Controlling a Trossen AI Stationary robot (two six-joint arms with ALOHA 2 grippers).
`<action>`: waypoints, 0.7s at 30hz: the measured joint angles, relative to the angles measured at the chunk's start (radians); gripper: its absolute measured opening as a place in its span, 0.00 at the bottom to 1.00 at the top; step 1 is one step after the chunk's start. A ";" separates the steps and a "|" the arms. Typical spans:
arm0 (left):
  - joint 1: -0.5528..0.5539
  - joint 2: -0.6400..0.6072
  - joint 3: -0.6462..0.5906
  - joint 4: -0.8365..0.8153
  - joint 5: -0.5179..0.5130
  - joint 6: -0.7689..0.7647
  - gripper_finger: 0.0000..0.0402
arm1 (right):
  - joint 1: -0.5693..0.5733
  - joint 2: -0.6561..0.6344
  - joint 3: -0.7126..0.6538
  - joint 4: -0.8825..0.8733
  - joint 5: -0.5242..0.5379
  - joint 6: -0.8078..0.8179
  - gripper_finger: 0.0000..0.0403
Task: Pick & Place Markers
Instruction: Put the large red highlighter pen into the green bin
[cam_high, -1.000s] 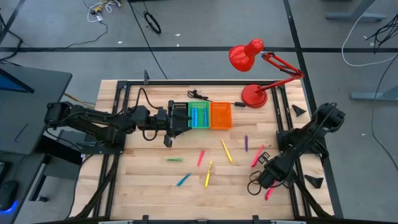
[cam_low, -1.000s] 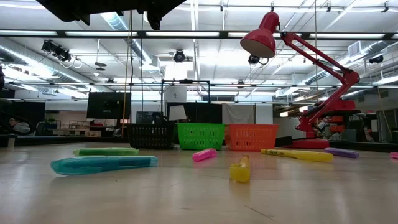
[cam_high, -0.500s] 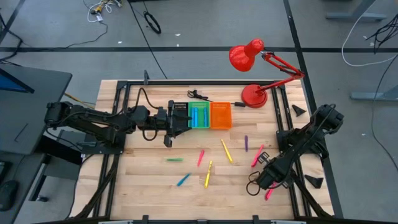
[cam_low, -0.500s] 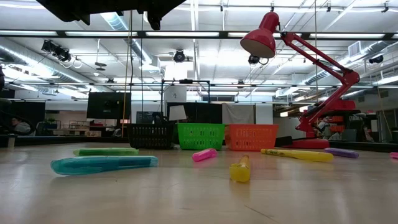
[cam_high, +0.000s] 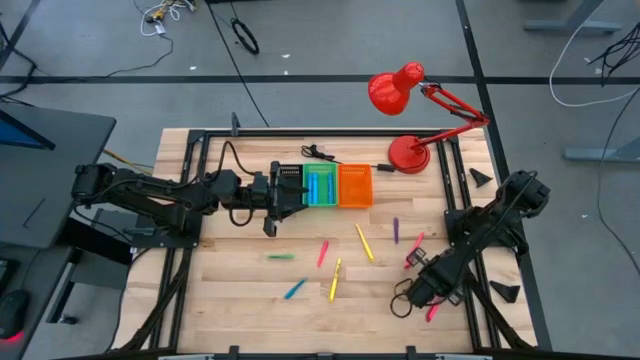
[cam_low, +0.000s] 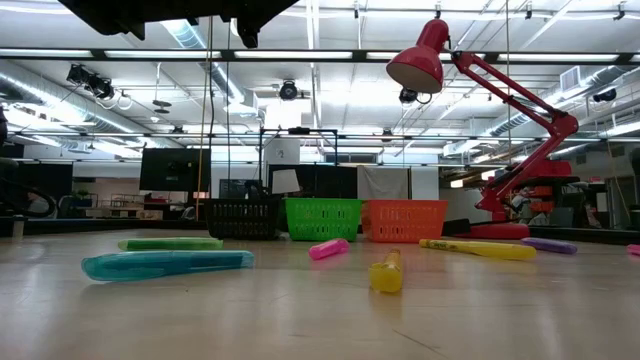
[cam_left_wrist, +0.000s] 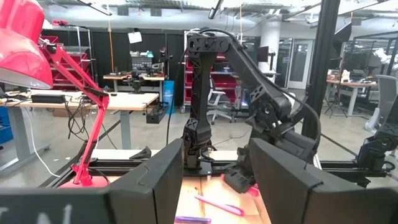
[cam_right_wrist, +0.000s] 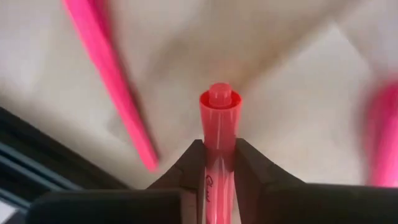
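Right gripper (cam_right_wrist: 219, 163) clenched on a pink-red marker (cam_right_wrist: 218, 134), for lifting; left gripper (cam_left_wrist: 214, 180) released, waiting above the bins (cam_high: 322, 185).

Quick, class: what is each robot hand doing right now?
Left hand: open, empty, by the black plastic bin.
Right hand: closed on a pink-red plastic marker, above the wooden table.

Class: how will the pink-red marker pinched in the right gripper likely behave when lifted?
The pink-red marker looks stiff and straight, so it probably won't sag. Thin and small, likely light. Its round barrel may slip or pivot between the right gripper fingers.
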 joint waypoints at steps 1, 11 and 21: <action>0.000 0.000 0.000 0.000 0.000 0.000 0.48 | -0.005 0.002 0.008 -0.019 0.004 0.013 0.13; 0.000 0.000 0.000 -0.005 0.000 0.001 0.48 | -0.048 -0.001 0.144 -0.113 0.017 0.055 0.13; 0.000 0.000 0.000 -0.005 0.000 0.001 0.48 | -0.128 -0.039 0.312 -0.192 0.044 0.186 0.13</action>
